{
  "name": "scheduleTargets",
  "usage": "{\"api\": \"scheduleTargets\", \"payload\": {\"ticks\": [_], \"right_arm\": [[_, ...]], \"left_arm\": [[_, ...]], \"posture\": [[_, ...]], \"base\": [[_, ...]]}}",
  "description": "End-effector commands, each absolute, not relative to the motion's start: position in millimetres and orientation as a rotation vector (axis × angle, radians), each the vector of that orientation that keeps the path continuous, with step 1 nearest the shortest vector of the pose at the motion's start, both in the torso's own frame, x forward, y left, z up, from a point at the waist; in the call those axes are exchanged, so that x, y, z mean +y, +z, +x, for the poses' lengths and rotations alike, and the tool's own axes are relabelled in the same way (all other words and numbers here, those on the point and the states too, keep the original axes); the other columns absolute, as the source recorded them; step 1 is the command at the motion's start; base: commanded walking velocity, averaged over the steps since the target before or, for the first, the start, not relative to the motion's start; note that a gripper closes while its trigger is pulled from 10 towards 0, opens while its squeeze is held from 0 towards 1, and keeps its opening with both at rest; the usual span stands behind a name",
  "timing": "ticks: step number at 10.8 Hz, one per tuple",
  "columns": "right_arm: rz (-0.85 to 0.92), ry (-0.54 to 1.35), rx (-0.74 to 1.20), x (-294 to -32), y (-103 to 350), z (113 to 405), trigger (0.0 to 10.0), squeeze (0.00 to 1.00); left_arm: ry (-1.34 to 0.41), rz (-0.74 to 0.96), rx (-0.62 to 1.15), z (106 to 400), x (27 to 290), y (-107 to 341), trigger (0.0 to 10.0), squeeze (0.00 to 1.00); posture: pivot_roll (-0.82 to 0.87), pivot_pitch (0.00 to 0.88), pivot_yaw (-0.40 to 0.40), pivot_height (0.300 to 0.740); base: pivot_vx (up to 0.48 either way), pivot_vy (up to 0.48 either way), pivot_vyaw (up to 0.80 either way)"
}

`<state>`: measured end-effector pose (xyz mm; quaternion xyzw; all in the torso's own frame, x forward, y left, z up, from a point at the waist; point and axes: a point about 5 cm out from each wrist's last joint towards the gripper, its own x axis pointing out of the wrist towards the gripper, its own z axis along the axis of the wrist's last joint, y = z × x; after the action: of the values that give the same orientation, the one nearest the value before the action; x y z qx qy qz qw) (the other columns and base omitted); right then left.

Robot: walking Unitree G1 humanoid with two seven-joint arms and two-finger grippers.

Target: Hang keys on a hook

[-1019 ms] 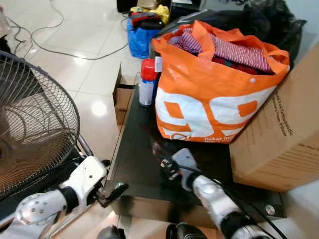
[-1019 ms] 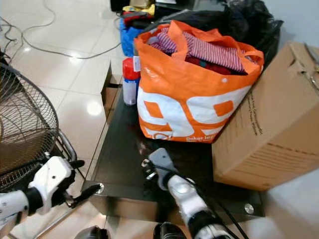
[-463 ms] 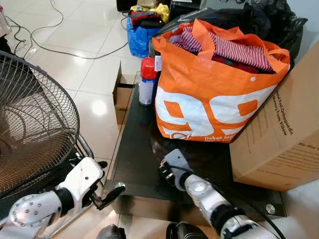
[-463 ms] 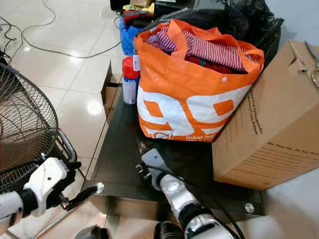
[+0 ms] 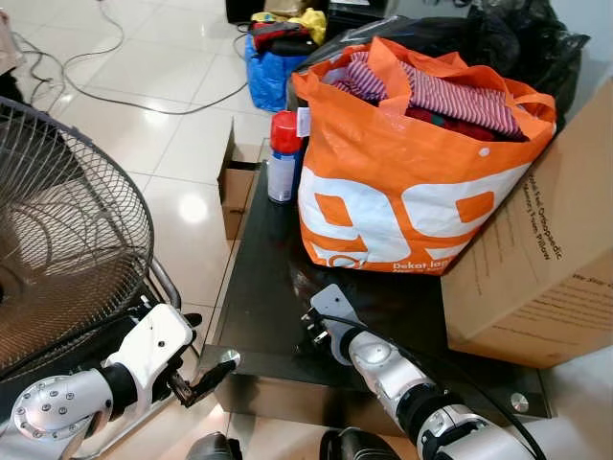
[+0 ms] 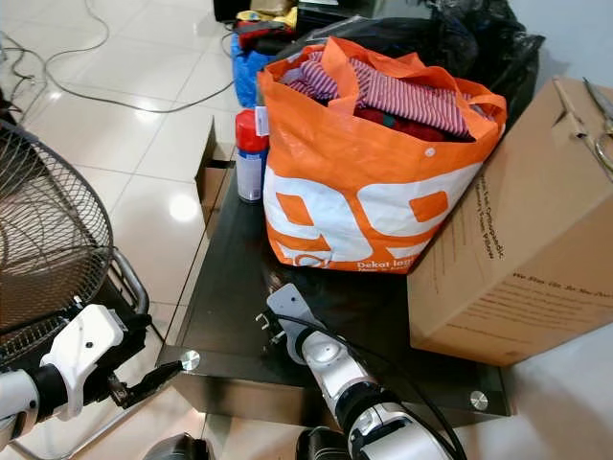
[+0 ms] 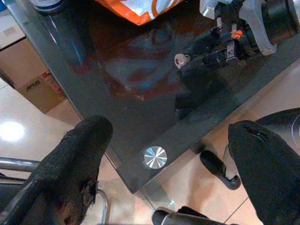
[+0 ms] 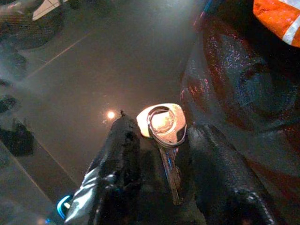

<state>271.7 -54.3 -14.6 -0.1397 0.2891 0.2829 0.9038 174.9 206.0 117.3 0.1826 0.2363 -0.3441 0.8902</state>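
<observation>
A lived-in room of a home, cluttered as if mid-packing. A low dark glass surface (image 5: 263, 287) stands on glossy pale floor tiles (image 5: 182, 144). On it sit an orange shopping bag (image 5: 402, 192) stuffed with clothes, a spray can (image 5: 282, 158) and a cardboard box (image 5: 536, 259). A standing fan (image 5: 67, 249) is at near left; cables (image 5: 115, 96) and more bags (image 5: 273, 48) lie farther off.

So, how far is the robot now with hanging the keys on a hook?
Done: the right gripper looks closed on the key, low over the black glass table in front of the orange bag. In hand: the grasp; whether the key has left the glass is unclear. Left: carrying it to a hook and hanging it. The left gripper waits open by the table's corner.
</observation>
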Motion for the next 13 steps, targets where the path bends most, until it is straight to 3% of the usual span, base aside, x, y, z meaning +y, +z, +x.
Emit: {"api": "scheduleTargets", "payload": {"ticks": [1, 11, 12, 13], "right_arm": [[-0.305, 0.541, 0.751, -75, -37, 254, 0.0, 0.0], [-0.285, 0.542, 0.717, -90, -36, 256, 0.0, 0.0], [-0.19, 0.532, 0.579, -94, -16, 270, 0.0, 0.0], [0.106, 0.467, 0.457, -106, 14, 280, 0.0, 0.0]], "left_arm": [[-0.74, 0.384, 0.483, 175, 202, 120, 10.0, 0.0], [-0.737, 0.374, 0.464, 179, 197, 116, 10.0, 0.0], [-0.728, 0.377, 0.448, 182, 197, 115, 10.0, 0.0], [-0.718, 0.37, 0.424, 185, 194, 116, 10.0, 0.0]], "posture": [[0.04, 0.177, -0.079, 0.732], [0.03, 0.13, -0.091, 0.732], [0.02, 0.095, -0.103, 0.732], [0.0, 0.057, -0.104, 0.732]], "base": [[0.0, 0.0, 0.0], [0.0, 0.0, 0.0], [0.0, 0.0, 0.0], [0.0, 0.0, 0.0]]}}
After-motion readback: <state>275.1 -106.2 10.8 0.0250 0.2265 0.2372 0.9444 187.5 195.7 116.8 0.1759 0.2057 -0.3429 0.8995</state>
